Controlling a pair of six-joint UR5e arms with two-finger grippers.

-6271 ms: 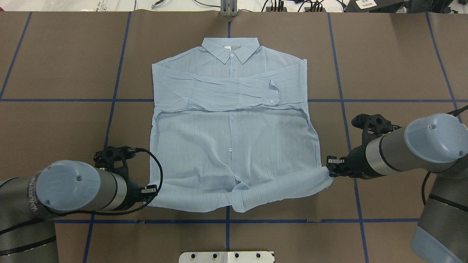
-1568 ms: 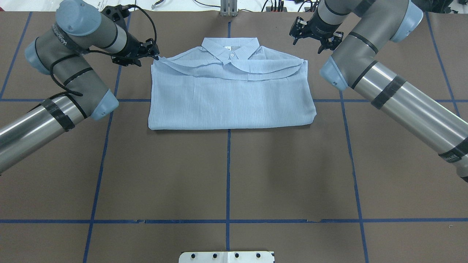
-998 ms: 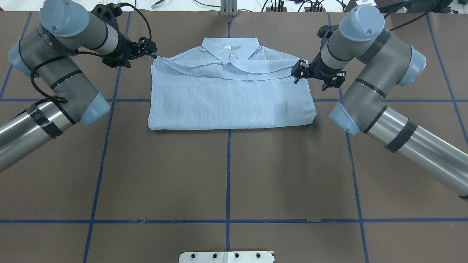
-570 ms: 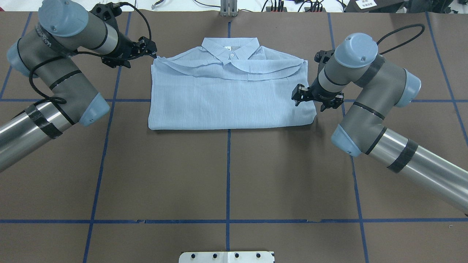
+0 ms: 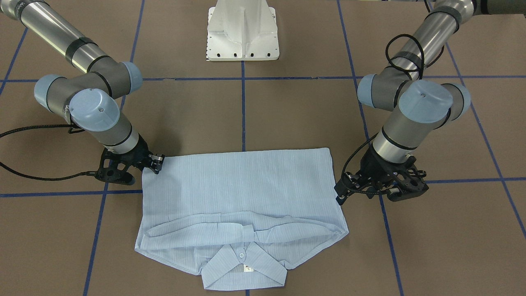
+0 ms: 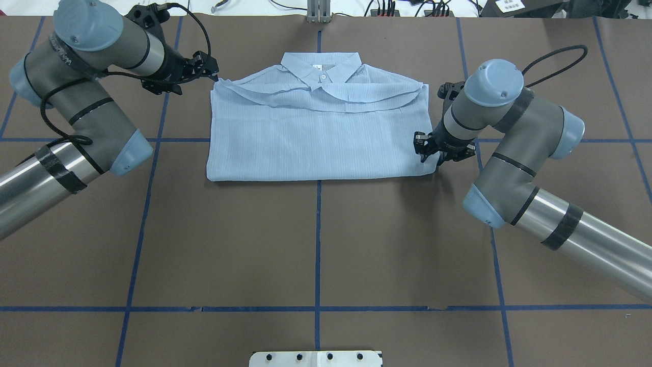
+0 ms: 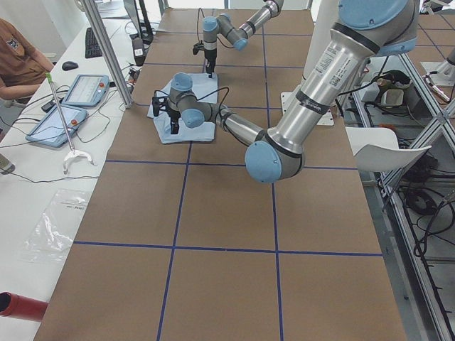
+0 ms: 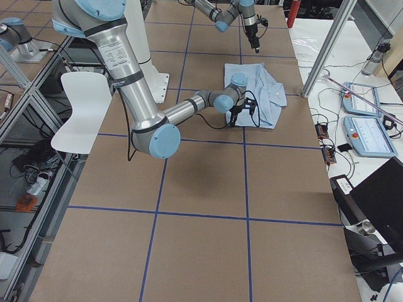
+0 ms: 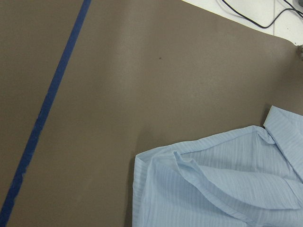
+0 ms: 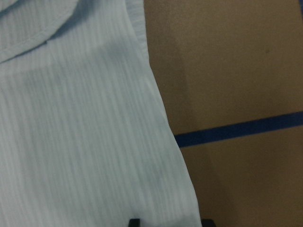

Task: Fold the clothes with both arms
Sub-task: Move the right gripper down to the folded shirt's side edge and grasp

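Blue shirt (image 6: pixel 316 137) | right hand (image 6: pixel 431 157) tips cropped, seemingly apart | left hand (image 6: pixel 211 73) unclear

The shirt (image 6: pixel 318 135), earlier spread at full length on the table (image 6: pixel 316 244), now lies folded in half, its hem drawn up to the shoulders toward the far edge. The left gripper (image 6: pixel 210 71) now sits off the far-left shoulder corner instead of at the near-left hem. The right gripper (image 6: pixel 430 154), a moment ago up by the far edge, is now low at the fold's right corner, its fingertips (image 10: pixel 135 223) apart astride the cloth's edge.
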